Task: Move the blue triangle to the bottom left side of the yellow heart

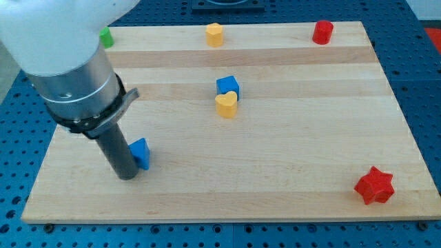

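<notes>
Blue triangle point(140, 153) touches my tip point(127, 176) on its right | no jaws, only a rod | yellow heart point(226, 105) far up-right | step: pushing | next: shove it right, stop below-left of heart

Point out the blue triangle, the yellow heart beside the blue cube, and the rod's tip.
blue triangle point(141, 152): camera view, its top face.
yellow heart point(225, 105): camera view, its top face, just below the blue cube point(227, 85).
my tip point(127, 175): camera view, rod's very end, left of the triangle.
</notes>
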### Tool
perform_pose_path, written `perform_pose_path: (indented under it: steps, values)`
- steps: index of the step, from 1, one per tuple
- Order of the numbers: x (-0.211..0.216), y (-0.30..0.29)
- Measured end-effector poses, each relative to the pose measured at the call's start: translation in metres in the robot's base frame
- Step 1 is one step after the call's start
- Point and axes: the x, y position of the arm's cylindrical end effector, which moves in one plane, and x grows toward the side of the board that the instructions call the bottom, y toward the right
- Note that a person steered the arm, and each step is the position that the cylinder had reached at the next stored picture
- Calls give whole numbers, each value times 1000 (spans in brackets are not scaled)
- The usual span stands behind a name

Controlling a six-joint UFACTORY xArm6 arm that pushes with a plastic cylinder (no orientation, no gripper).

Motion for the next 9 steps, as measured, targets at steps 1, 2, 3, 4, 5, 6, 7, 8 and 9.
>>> perform_pose_path:
  steps: [1, 2, 3, 4, 5, 6, 7, 8, 9]
  values:
    - [0, -11]
    - [-1, -59]
    - [-19, -51]
    - [-23, 10]
    - [-25, 70]
    - [-30, 83]
    - [-31, 83]
    - [-44, 89]
    - [-62, 100]
